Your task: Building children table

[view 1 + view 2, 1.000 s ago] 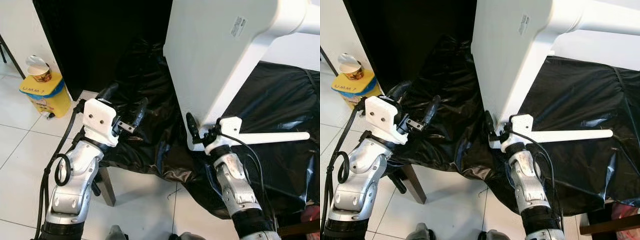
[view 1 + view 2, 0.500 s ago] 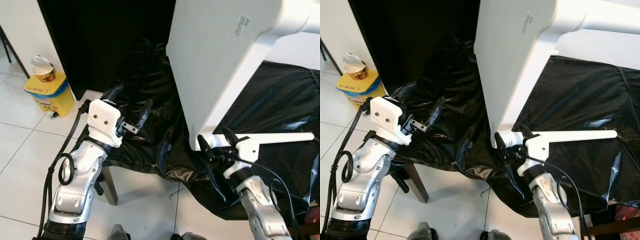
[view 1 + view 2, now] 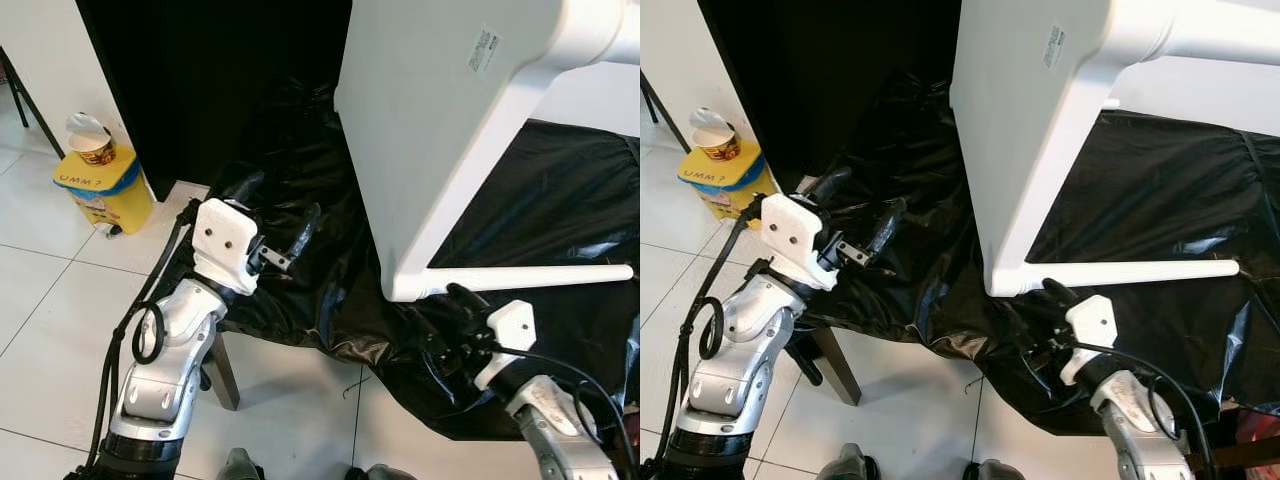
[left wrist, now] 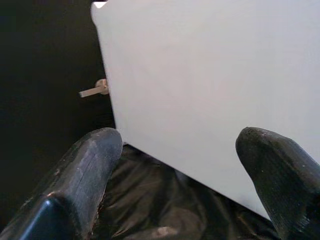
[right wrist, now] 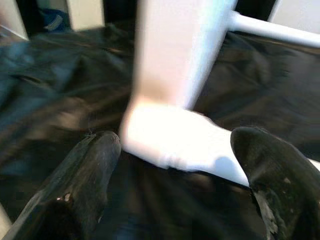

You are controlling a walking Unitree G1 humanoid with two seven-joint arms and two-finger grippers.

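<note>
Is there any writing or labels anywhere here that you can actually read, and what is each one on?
"UMM ?": dark letters on the yellow box on the floor, as far as they can be made out.
Sticker on the white table panel: print too small to read.
Cup on top of the yellow box: a printed band, not readable.

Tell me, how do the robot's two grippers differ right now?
The left gripper is raised over the black plastic sheet, well to the side of the white table; the right gripper sits lower, just below the table's near corner. The left gripper points toward the table's flat panel, while the right gripper faces its corner and leg. Both have their fingers spread open, and neither holds anything.
</note>
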